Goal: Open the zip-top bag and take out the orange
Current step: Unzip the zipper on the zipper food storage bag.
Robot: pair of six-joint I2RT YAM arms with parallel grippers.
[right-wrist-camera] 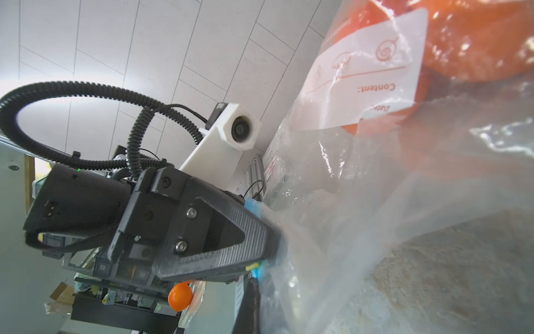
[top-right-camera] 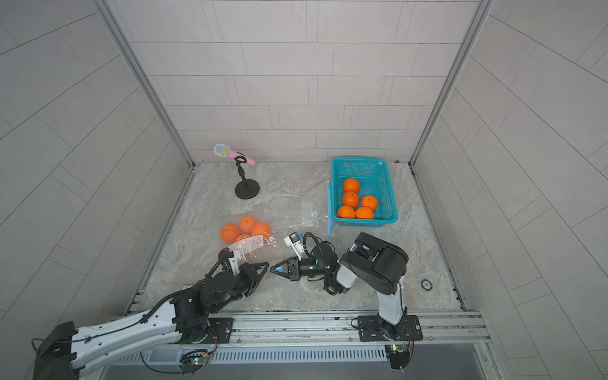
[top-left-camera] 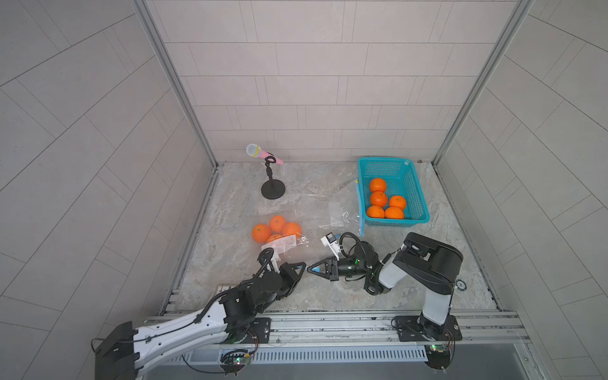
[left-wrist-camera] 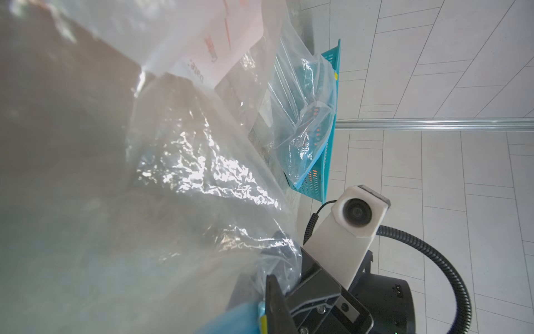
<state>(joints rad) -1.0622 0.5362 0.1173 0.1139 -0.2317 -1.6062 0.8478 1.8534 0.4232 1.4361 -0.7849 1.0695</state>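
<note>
The clear zip-top bag [top-left-camera: 285, 244] lies left of centre with a white label and several oranges [top-left-camera: 277, 224] inside. Its blue zip edge [top-left-camera: 312, 270] reaches toward the front, where both grippers meet tip to tip. My left gripper [top-left-camera: 302, 267] is shut on the bag's mouth from the left. My right gripper [top-left-camera: 311, 270] is shut on the blue edge from the right. In the right wrist view the oranges [right-wrist-camera: 476, 43] press against the plastic behind the label [right-wrist-camera: 367, 72]. Crinkled plastic [left-wrist-camera: 179, 173] fills the left wrist view, hiding most of my jaws.
A teal basket [top-left-camera: 385, 162] with several oranges stands at the back right. An empty clear bag [top-left-camera: 342, 210] leans against the basket's left side. A pink toy microphone on a black stand [top-left-camera: 272, 189] is at the back left. Tiled walls enclose the table.
</note>
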